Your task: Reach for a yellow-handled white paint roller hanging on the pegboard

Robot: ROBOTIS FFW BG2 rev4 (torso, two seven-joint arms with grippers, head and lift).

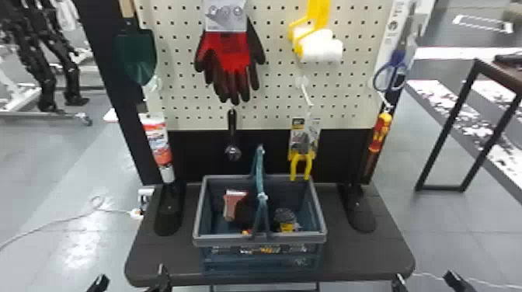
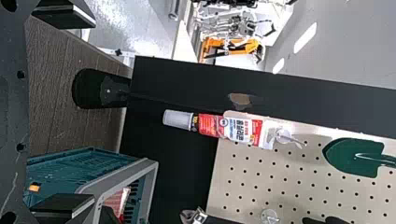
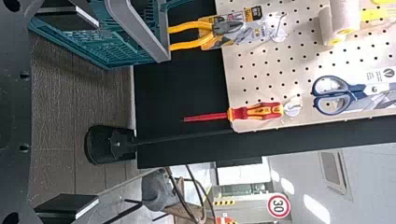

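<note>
Pegboard (image 1: 272, 87) on the far side, paint roller (image 1: 320, 46) hung up on its right half.
So the table (image 1: 361, 256) ran toward the near side with the basket (image 1: 233, 240) sitting mid-table, and the left gripper (image 1: 130, 280) and right gripper (image 1: 425, 280) were both down at the near edge, one per side, each with its fingers spread wide. The roller, white with a yellow handle, was well apart from both: higher up and on the far side, left of the right one and right of the left one.
</note>
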